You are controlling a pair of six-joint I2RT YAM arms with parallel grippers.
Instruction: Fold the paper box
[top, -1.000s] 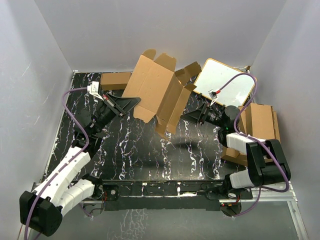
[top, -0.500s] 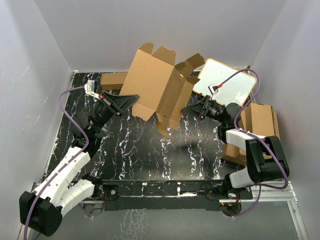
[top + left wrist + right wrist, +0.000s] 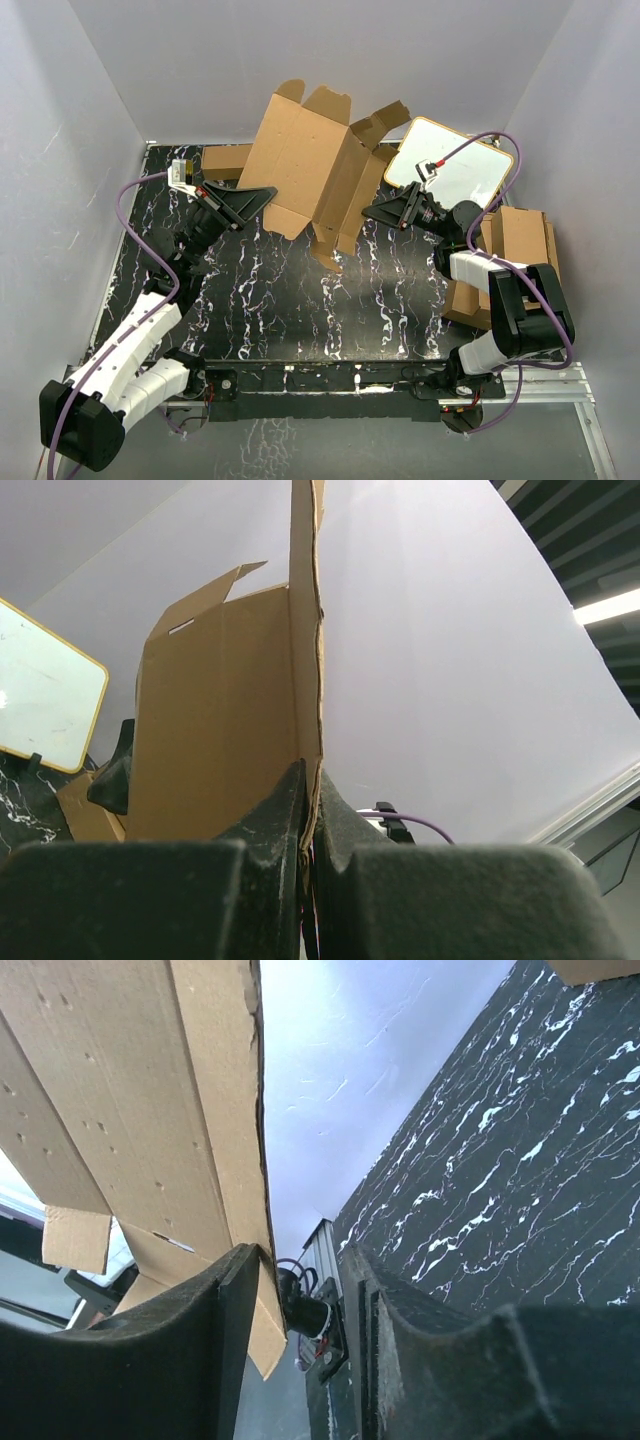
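The paper box, an opened brown carton with several flaps, hangs tilted above the back of the black marbled table. My left gripper is shut on its left edge; in the left wrist view the thin cardboard wall rises straight out of the pinched left gripper. My right gripper is at the box's right lower flap. In the right wrist view the flap lies against one of the fingers, and the right gripper still shows a gap to the other finger.
A white board with a yellow rim leans at the back right. A pile of brown cardboard sheets lies at the right edge. A smaller brown carton sits at the back left. White walls enclose the table on three sides.
The right gripper rose at the box's right flap, and its jaws narrowed. The box lifted and tilted a little higher in the left gripper.
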